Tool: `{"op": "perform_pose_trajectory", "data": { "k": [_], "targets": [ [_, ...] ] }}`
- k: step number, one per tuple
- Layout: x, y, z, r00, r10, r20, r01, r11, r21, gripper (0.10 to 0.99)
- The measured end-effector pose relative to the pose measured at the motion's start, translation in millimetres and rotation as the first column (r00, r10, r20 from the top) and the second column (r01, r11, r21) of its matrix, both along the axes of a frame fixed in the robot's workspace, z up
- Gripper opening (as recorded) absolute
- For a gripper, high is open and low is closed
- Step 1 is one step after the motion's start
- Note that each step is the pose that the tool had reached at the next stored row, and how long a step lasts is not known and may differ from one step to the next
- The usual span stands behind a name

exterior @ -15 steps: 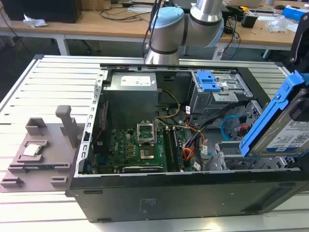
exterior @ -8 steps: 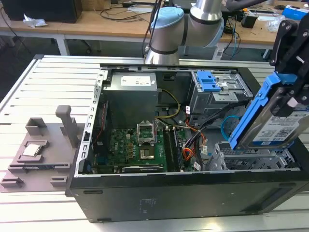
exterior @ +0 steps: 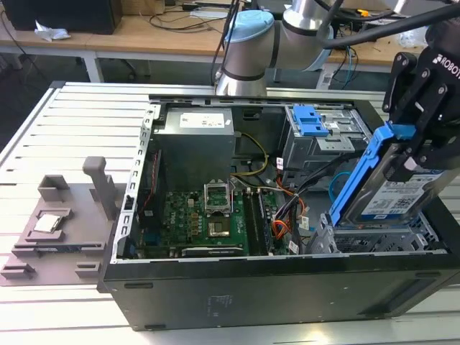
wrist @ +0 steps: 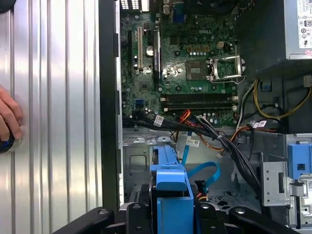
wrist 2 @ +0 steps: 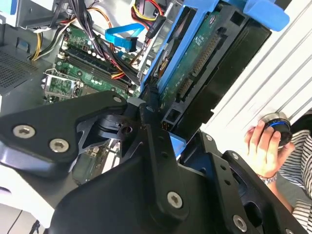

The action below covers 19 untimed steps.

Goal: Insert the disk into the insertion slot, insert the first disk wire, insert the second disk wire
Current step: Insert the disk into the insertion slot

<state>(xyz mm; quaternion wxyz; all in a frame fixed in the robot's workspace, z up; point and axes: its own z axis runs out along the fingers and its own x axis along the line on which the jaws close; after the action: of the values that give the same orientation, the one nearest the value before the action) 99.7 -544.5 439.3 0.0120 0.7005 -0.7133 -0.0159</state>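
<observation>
Metal and blue plastic are sitting between my jaws: my gripper (exterior: 411,154) is clamping the disk (exterior: 397,195) by the upper end of its blue carrier (exterior: 358,176), with the jaws drawn in narrow against it. In the exterior view the disk is hanging tilted. Its lower end is dipping toward the insertion slot (exterior: 374,243) at the corner of the computer case on the exterior view's right. The carrier is hiding where that end meets the cage, so I cannot tell whether they are touching. Part of my own body is running off that view's right edge. In the second wrist view my black linkage is covering much of the scene, and the disk's circuit-board face is showing beyond it. The first disk wire (wrist: 185,116) is lying loose by the motherboard (wrist: 195,73), its plug lost among black cables. The second disk wire (wrist: 208,168) is looping just beside the carrier, and its ends are hard to make out. A person's hand (wrist 2: 263,146) is curling around a round knob (wrist 2: 278,127) on the ribbed table (wrist: 58,97). The disk's white label is carrying dark print and a blue patch, and the power supply (exterior: 198,123) is wearing a white sticker too.
</observation>
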Motion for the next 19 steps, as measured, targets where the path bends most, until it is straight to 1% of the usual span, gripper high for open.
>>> {"op": "perform_pose_trajectory", "data": {
  "k": [2, 9, 13, 19],
  "targets": [
    [-0.4, 0.7, -2.5, 1.0000, 0.000, 0.0001, 0.000, 1.0000, 0.000, 0.369],
    [-0.9, 0.9, -16.9, 1.0000, 0.000, 0.0000, 0.000, 1.0000, 0.000, 0.369],
    [-0.9, 0.9, -28.2, 1.0000, 0.000, -0.0001, 0.000, 1.0000, 0.000, 0.369],
    [-0.9, 0.9, -42.3, 1.0000, 0.000, 0.0000, 0.000, 1.0000, 0.000, 0.369]
  ]
}}
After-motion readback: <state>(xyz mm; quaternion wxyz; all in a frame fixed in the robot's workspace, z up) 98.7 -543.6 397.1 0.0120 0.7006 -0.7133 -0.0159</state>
